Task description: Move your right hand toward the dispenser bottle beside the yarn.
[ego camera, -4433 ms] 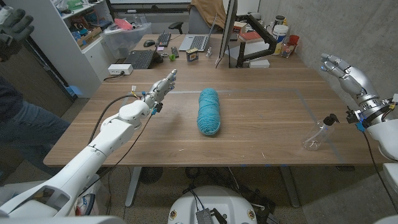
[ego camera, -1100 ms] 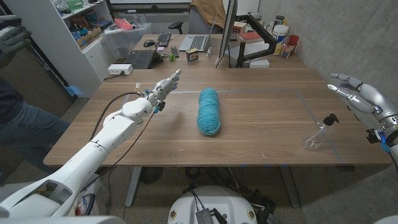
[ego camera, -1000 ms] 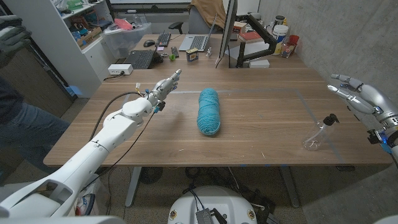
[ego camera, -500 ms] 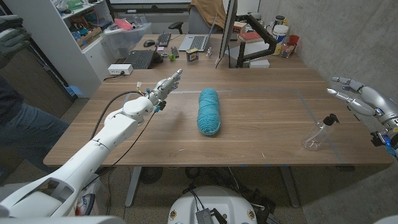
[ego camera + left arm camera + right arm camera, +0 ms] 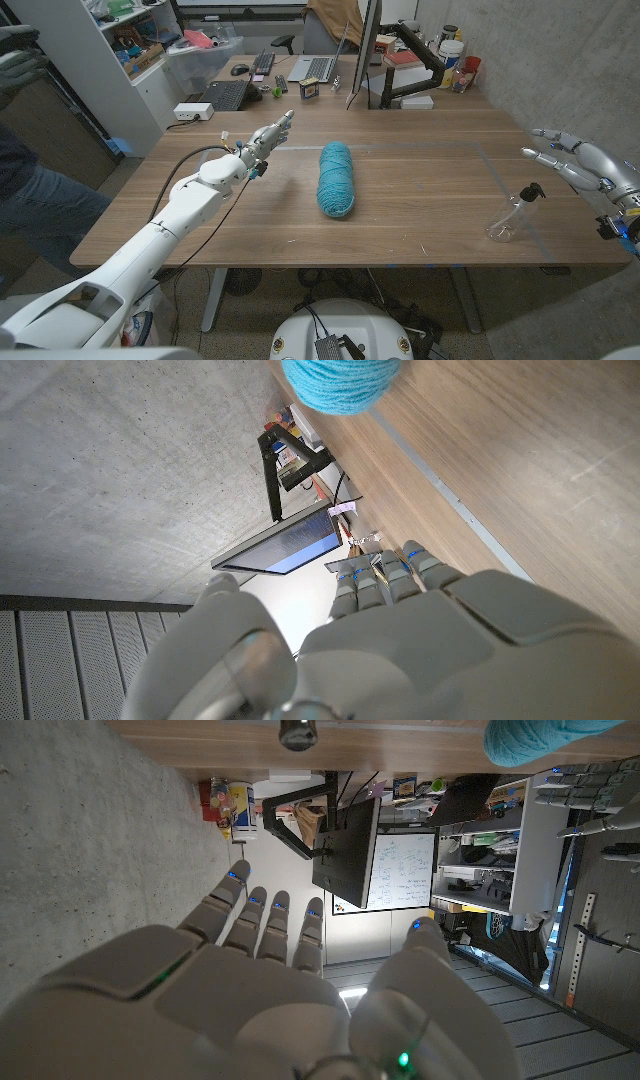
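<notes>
**Right hand raised beside the bottle**

The wooden table [image 5: 420, 190] runs back to a concrete wall, a monitor [image 5: 366, 50] and cluttered shelves [image 5: 120, 40]. Teal yarn [image 5: 336, 178] lies well left of the right hand [image 5: 580, 165], which hangs empty, fingers spread, just beyond the upright clear bottle [image 5: 510, 215]. The left hand [image 5: 262, 140] hovers empty, fingers straight.

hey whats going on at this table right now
A two-armed robot is reaching its right hand, open and empty, toward a clear dispenser bottle standing near the table's right edge; it isn't touching it. The teal yarn sits mid-table. The left hand hovers open over the table's left side, holding nothing.
</notes>
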